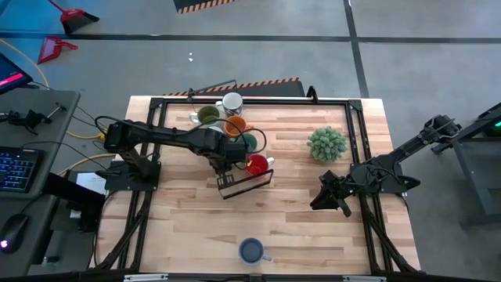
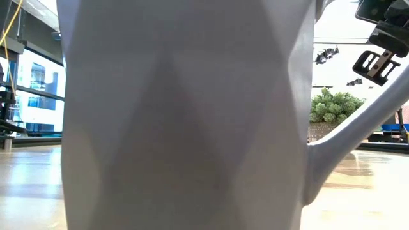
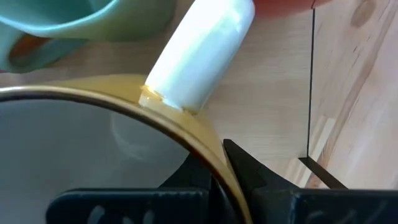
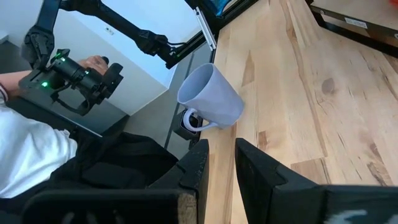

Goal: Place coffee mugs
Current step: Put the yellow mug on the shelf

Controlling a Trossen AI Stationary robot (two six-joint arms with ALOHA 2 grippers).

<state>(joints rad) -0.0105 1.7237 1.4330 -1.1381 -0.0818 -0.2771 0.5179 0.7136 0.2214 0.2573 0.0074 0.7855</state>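
A grey concrete floor (image 1: 407,70) surrounds the wooden table (image 1: 297,227), crossed by dark seams. Far left lie a red dustpan (image 1: 56,48) and broom (image 1: 74,16). A desk (image 1: 31,164) with a keyboard (image 1: 16,168) stands left. Bright windows (image 2: 32,96) show beyond the table.

The high camera looks straight down on the whole table (image 1: 313,227). The low camera sits at table height, nearly touching the blue mug (image 2: 185,115) and facing the plant (image 2: 332,105). Each wrist camera looks closely past its fingers; the right one also sees that blue mug (image 4: 211,96).
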